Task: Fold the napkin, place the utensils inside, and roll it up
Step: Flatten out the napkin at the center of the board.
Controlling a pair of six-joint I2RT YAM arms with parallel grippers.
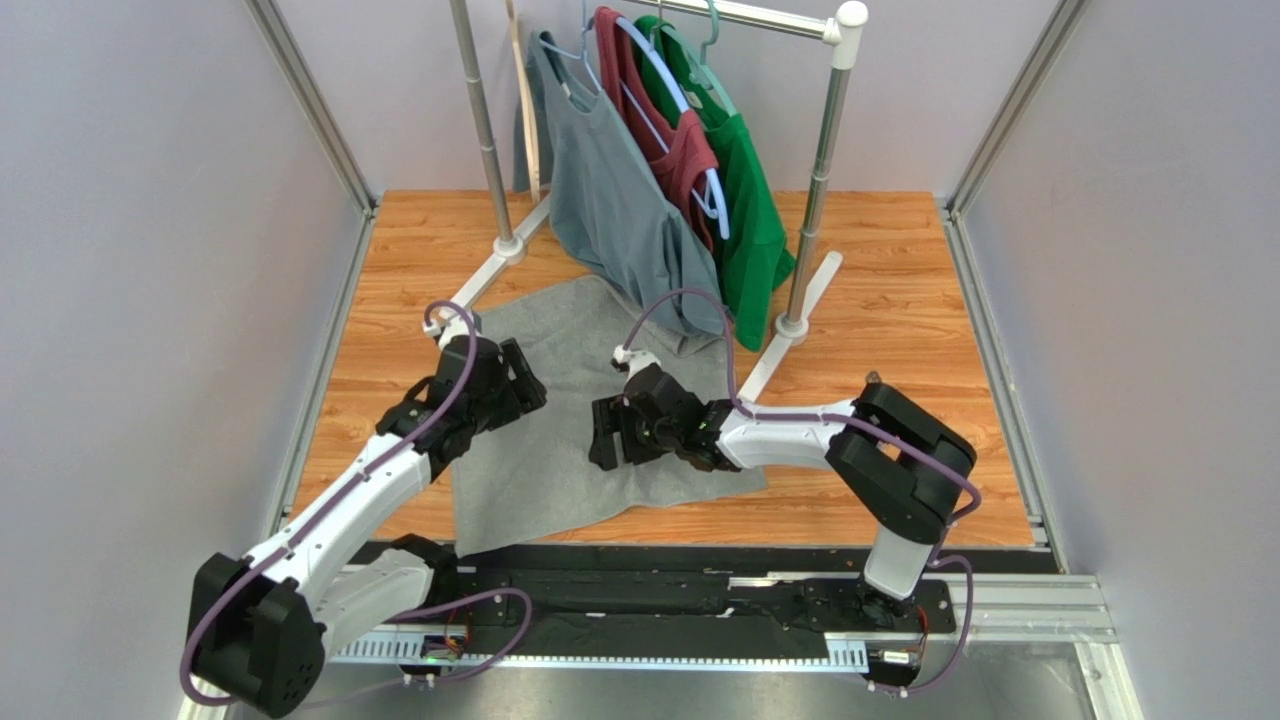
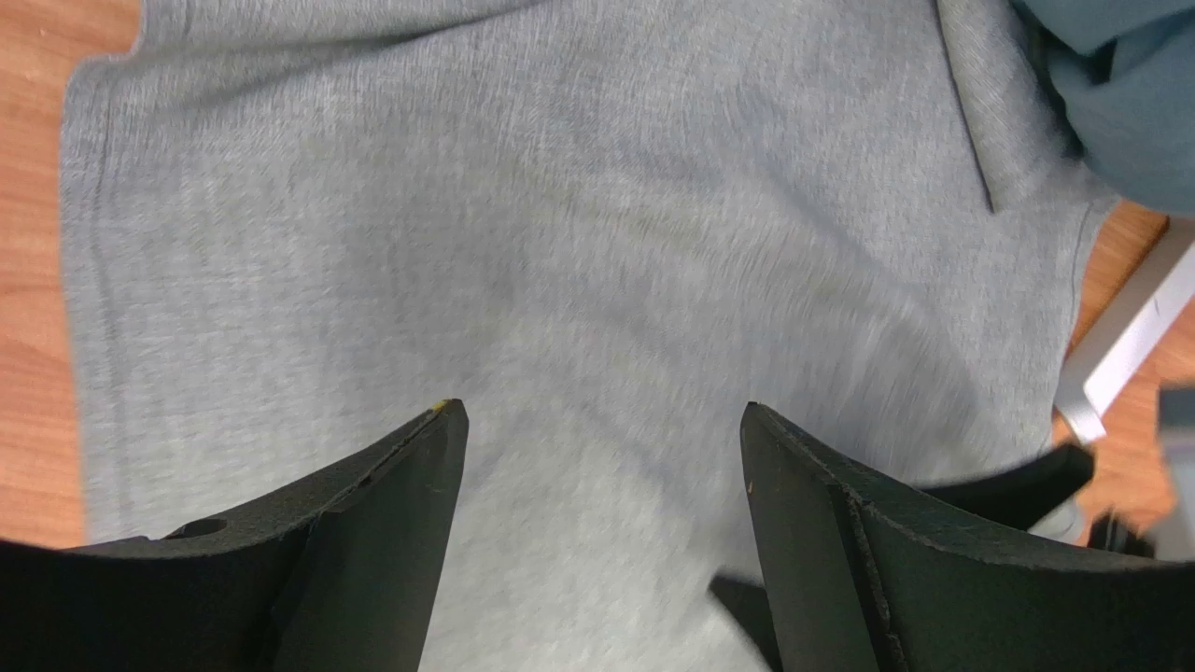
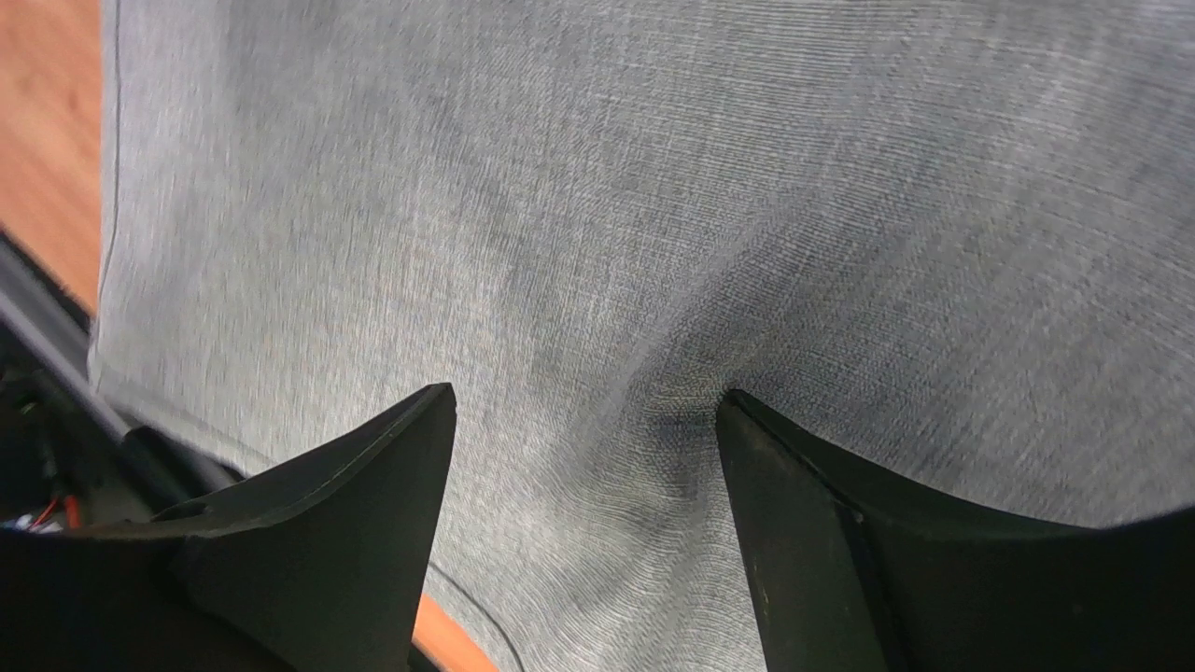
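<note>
Top external: we note bare worktop [image 1: 902, 330] flanking the napkin [image 1: 541, 465] on both sides. Wrist views alone show left end effector [image 2: 603, 420] and right end effector [image 3: 586, 406] spread wide, empty.

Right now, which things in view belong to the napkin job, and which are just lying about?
Job: napkin; left pincer and right pincer, both open over it. No fork in view.
Lying about: clothes rack, grey shirt, red shirt, green shirt.

The wooden table [image 1: 917, 300] carries the grey napkin [image 1: 541, 465], spread nearly flat near its middle. A clothes rack [image 1: 821, 143] stands at the far side, its white feet [image 1: 792, 320] perhaps touching the cloth.
</note>
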